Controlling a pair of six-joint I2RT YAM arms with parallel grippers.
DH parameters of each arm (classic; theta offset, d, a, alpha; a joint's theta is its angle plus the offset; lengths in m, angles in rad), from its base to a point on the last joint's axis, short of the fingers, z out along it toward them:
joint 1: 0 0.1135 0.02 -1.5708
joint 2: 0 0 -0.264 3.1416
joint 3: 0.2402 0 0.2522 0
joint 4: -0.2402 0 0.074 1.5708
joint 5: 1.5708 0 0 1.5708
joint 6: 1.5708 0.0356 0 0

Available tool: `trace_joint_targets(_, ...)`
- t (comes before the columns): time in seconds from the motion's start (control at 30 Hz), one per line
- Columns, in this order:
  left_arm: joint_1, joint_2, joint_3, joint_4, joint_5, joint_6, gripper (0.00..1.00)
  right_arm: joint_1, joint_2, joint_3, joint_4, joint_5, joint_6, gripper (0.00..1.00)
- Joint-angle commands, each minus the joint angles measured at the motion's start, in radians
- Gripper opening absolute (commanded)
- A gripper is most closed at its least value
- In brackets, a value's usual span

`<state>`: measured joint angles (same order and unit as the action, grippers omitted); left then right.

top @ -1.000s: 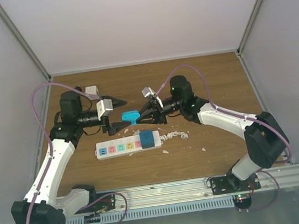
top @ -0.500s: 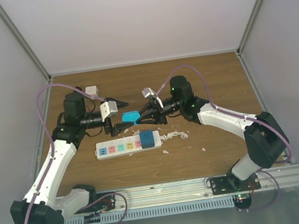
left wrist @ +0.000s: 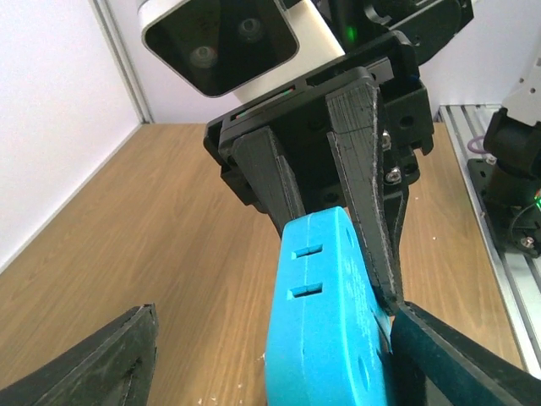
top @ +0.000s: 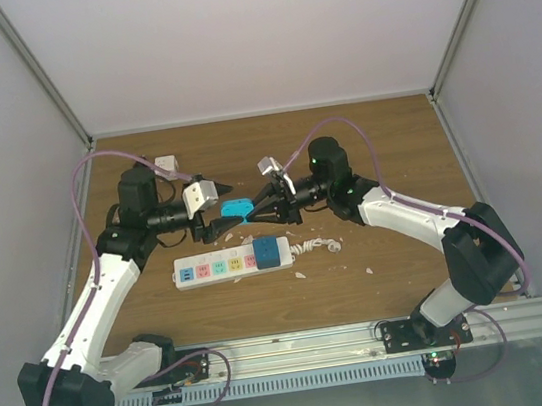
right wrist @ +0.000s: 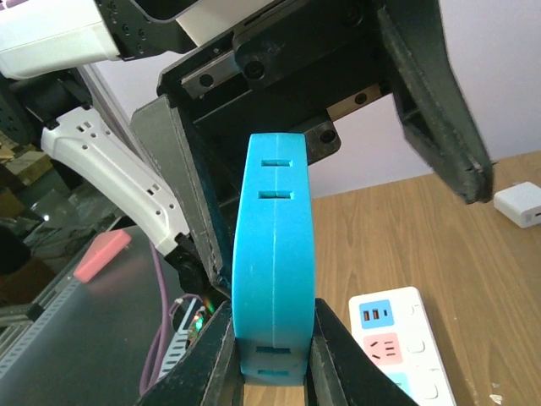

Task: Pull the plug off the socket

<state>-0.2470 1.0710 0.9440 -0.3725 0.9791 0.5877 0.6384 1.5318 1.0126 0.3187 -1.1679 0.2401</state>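
Note:
The socket is a long white power strip [top: 221, 265] with outlets on coloured squares; a dark blue plug [top: 270, 252] sits in its right end, by the coiled white cord [top: 316, 246]. My right gripper [top: 252, 212] is shut on a cyan slotted plug block [top: 236, 208] and holds it above the table behind the strip. In the right wrist view my fingers [right wrist: 338, 364] clamp the block [right wrist: 275, 245]. My left gripper [top: 227, 209] is open and straddles the block's other end. In the left wrist view one finger [left wrist: 456, 355] is against the block [left wrist: 325, 321] and the other stands well apart.
A small white adapter [top: 166, 164] lies at the back left, also showing in the right wrist view [right wrist: 522, 203]. White scraps [top: 368, 271] lie on the wood in front of the strip's right end. The strip's left end shows in the right wrist view [right wrist: 406, 338].
My left gripper has barely moved, and its open jaws still stand around the cyan block. The right gripper and the block have stayed put.

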Motion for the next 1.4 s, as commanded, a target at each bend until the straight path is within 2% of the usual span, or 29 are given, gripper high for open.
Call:
trace_joint_targets(0.0, 0.04, 0.006, -0.007, 0.139, -0.041, -0.115, 0.72, 0.009, -0.003, -0.012, 0.025, -0.039, -0.014, 0.01)
trace_joint_targets(0.1, 0.087, 0.027, 0.009, 0.169, 0.028, -0.192, 0.65, 0.01, -0.004, -0.013, 0.025, -0.043, -0.013, 0.0)
trace_joint_targets(0.23, 0.109, 0.049, 0.033, 0.168, 0.085, -0.219, 0.58, 0.01, -0.014, -0.005, 0.002, -0.039, -0.037, 0.01)
trace_joint_targets(0.5, 0.114, 0.044, 0.04, 0.085, 0.301, -0.196, 0.53, 0.008, -0.02, 0.0, -0.048, 0.008, -0.098, 0.0)
trace_joint_targets(0.77, 0.115, 0.029, 0.03, 0.031, 0.287, -0.183, 0.36, -0.002, -0.035, -0.002, -0.064, 0.052, -0.124, 0.01)
trace_joint_targets(1.17, 0.115, 0.066, 0.015, 0.011, 0.272, -0.227, 0.36, -0.003, -0.066, -0.02, -0.064, 0.094, -0.155, 0.01)
trace_joint_targets(1.27, 0.116, 0.056, 0.005, 0.021, 0.286, -0.229, 0.3, -0.003, -0.068, -0.024, -0.066, 0.106, -0.163, 0.01)
trace_joint_targets(1.37, 0.116, 0.057, 0.001, 0.026, 0.294, -0.235, 0.19, -0.003, -0.063, -0.026, -0.063, 0.11, -0.166, 0.01)
